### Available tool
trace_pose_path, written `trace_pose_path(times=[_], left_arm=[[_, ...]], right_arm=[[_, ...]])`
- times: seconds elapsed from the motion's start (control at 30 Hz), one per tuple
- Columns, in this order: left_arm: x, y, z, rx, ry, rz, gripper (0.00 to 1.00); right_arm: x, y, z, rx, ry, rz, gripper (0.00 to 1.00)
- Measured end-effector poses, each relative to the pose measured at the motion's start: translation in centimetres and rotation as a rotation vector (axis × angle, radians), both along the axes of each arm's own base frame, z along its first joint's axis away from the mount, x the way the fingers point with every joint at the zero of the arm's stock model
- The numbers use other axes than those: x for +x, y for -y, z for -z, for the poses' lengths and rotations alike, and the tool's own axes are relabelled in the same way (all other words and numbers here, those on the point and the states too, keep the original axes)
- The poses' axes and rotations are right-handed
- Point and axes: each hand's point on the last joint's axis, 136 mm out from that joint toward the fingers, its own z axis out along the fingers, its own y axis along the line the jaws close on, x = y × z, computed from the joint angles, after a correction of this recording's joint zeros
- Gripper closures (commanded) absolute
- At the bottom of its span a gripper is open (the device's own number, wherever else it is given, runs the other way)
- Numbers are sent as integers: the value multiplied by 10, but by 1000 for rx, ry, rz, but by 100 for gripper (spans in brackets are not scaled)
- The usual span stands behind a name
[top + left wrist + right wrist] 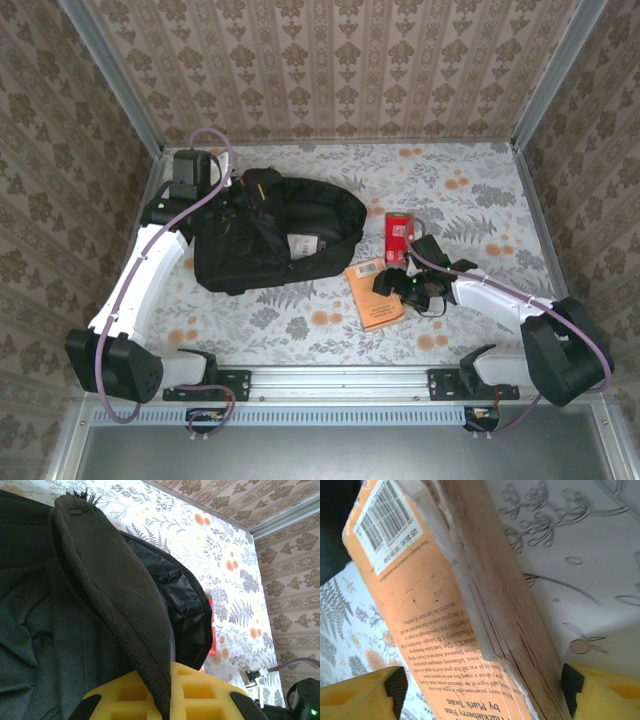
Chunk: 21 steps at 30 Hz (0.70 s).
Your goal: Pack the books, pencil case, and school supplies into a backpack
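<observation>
The black backpack [270, 235] lies open at the left of the table, its mouth facing right. My left gripper [236, 190] is shut on the backpack's upper flap [115, 605], and the fabric runs down between the yellow fingers [210, 695]. The orange book [375, 295] lies right of the backpack. My right gripper [397, 284] is open astride it. In the right wrist view the orange book [420, 615] and its page edge sit between the yellow fingers [365, 697], with a gap at the left pad. The red book [399, 237] lies just beyond the orange one.
The floral tablecloth [470, 190] has free room at the right and back. Patterned walls close in three sides. A metal rail [340, 380] runs along the near edge between the arm bases.
</observation>
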Motion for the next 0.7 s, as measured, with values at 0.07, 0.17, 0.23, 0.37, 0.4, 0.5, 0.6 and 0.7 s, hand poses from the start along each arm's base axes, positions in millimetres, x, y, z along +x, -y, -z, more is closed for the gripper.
trace_pose_path(times=[0.07,0.17,0.23,0.37,0.4,0.5,0.6,0.7], left_arm=[[0,0,0,0,0,0,94],[0,0,0,0,2,0,94],[0,0,0,0,2,1,94],[0,2,0,-1,1,6,94],[0,3,0,-2,0,7,94],[-1,6,2,-2,-3,16,94],[-2,9,2,-2,-4,23,94],[-3,11,4,-3,-6,30,94]], right_arm=[[-2,-8,-3,34,-5,-8,36],[-2,-19,-9,84,2,-27,44],[-2,-24,-12,103,3,-35,48],[1,-32,-18,144,12,-34,49],[3,-34,-20,161,16,-30,49],[9,-42,-23,211,18,-14,50],[17,-51,-25,263,20,7,50],[26,-59,-31,311,39,24,50]])
